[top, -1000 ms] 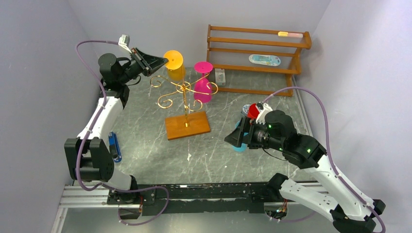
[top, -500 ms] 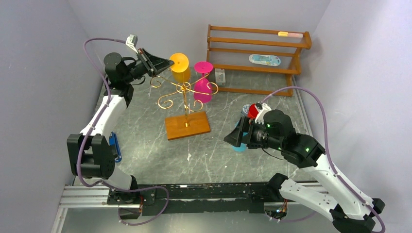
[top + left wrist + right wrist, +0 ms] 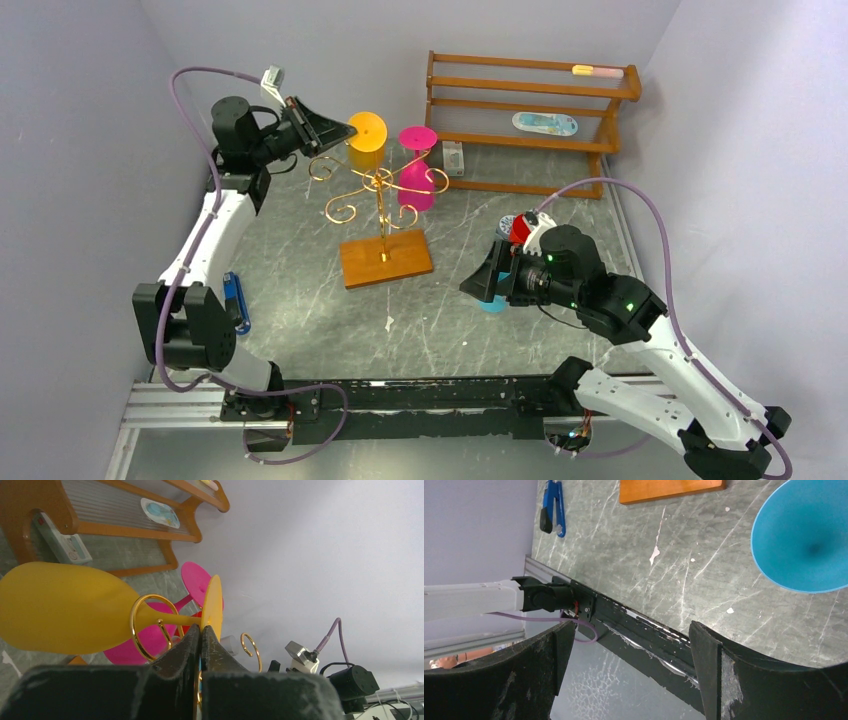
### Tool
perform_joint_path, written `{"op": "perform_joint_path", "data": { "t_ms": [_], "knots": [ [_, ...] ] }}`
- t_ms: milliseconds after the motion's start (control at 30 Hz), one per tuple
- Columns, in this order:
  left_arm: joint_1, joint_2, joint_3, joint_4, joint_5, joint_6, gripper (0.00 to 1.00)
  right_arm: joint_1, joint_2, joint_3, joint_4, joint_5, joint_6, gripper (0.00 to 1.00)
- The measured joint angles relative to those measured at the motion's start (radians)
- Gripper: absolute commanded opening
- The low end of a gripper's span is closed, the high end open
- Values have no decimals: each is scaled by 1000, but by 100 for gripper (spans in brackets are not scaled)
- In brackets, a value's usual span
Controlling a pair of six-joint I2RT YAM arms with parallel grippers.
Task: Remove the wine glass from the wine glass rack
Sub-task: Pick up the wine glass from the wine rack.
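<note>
The wine glass rack [image 3: 381, 190], gold wire on an orange-brown base [image 3: 386, 259], stands mid-table. A yellow wine glass [image 3: 364, 146] is held upside down behind it, its stem outside the gold curls [image 3: 133, 626]. My left gripper [image 3: 350, 128] is shut on the rim of the yellow glass's foot [image 3: 212, 603], pinched between the fingertips of the left gripper [image 3: 201, 629]. A pink wine glass [image 3: 418, 178] hangs on the rack's right side. My right gripper [image 3: 478, 285] hovers open and empty over the table, right of the base.
A blue glass bowl [image 3: 804, 540] lies on the table beside the right gripper, its stem hidden. A brown slatted shelf [image 3: 530, 100] stands at the back right. A blue tool [image 3: 236, 302] lies by the left arm. A red thing [image 3: 522, 228] sits behind the right wrist.
My left gripper, still shut on the yellow glass's foot, has shifted slightly to the right and its wrist has turned a little. The right arm has not moved.
</note>
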Motion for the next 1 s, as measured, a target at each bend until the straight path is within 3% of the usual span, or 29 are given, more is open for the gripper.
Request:
{"op": "perform_joint_path", "data": {
  "t_ms": [333,1000],
  "knots": [
    [4,-29,91,-178,-1,123,5,0,0,-2,-3,0,4,89],
    [34,-30,101,-315,39,229,5,0,-7,-6,-5,0,10,89]
  ]
}}
